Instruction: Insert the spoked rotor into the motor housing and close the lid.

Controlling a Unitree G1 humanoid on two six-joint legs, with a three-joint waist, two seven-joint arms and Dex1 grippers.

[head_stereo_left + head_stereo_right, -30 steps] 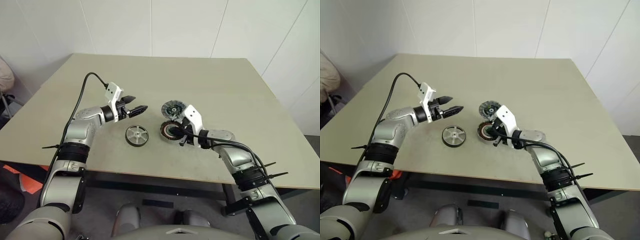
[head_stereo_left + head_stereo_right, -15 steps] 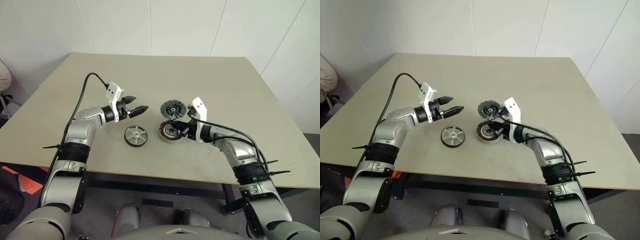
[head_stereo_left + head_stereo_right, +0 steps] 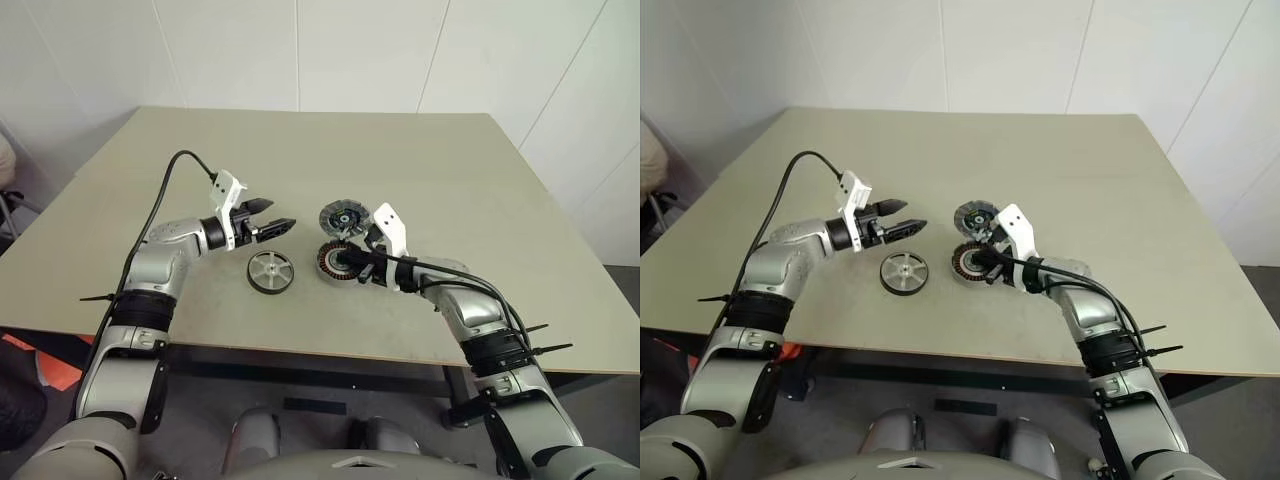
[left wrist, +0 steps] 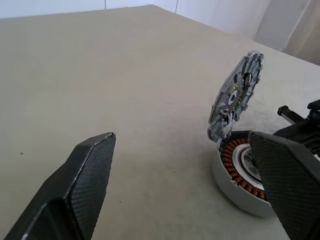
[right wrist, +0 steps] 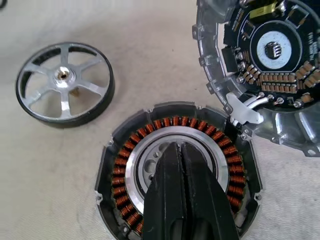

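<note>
The spoked wheel (image 5: 64,83) lies flat on the counter (image 3: 420,160), just left of the copper-wound ring (image 5: 177,170). The lid (image 5: 265,65) stands open at the ring's far edge. The right tool (image 5: 182,165), fingers together, points over the ring's centre. The left tool (image 3: 272,217) hangs above the wheel, fingers apart.

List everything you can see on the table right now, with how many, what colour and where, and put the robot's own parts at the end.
silver spoked metal rotor with black rim: one, silver and black, flat on the table, on the robot's left of the housing, apart from it.
round dark motor housing with copper windings: one, dark with coppery-orange coils and a silvery centre, near the table's middle.
round grey ribbed lid: one, grey with circuit parts inside, open and tilted up, joined to the housing's far edge.
tan table: one, beige, bearing all three parts.
left gripper: one, black, open, above the table beside the rotor.
right gripper: one, black, shut, tips over the housing's central hole.
</note>
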